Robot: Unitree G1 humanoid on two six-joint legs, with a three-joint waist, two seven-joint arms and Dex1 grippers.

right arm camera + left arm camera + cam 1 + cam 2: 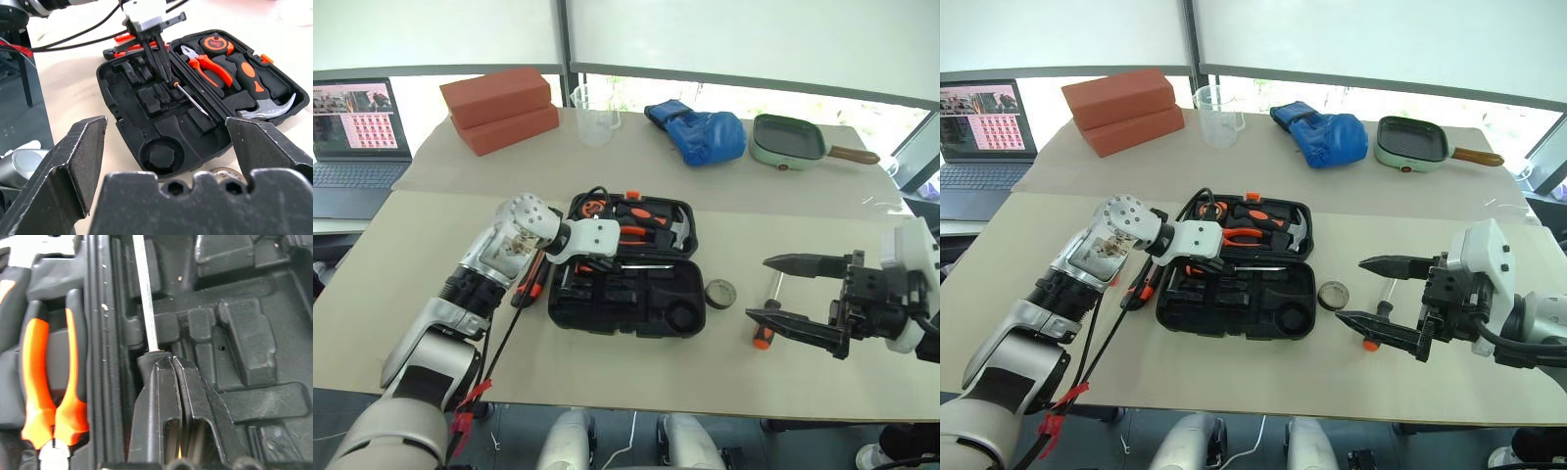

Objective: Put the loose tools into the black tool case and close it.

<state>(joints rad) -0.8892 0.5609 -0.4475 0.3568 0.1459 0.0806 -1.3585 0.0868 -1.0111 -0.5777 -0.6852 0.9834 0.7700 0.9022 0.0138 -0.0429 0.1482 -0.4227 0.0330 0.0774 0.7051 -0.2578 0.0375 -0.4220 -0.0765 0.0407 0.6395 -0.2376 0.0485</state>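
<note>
The black tool case (607, 311) lies open in the middle of the table. My left gripper (172, 358) reaches into it near the hinge, shut on a slim tool whose bare metal shaft (646, 265) sticks out past the fingertips along the hinge. Orange-and-black loose tools (530, 282) lie just left of the case, partly hidden by my left arm. A small dark tape roll (721, 293) sits right of the case. Beside it lies an orange-and-black-handled screwdriver (764, 335). Above that screwdriver, my right gripper (759, 289) hovers open and empty.
Pliers (631, 232), a hammer (677, 228) and a tape measure (594, 207) sit in the case's lid half. At the back stand red bricks (499, 108), a clear measuring cup (594, 117), a blue glove (700, 132) and a green pan (788, 140). A laptop (357, 132) is far left.
</note>
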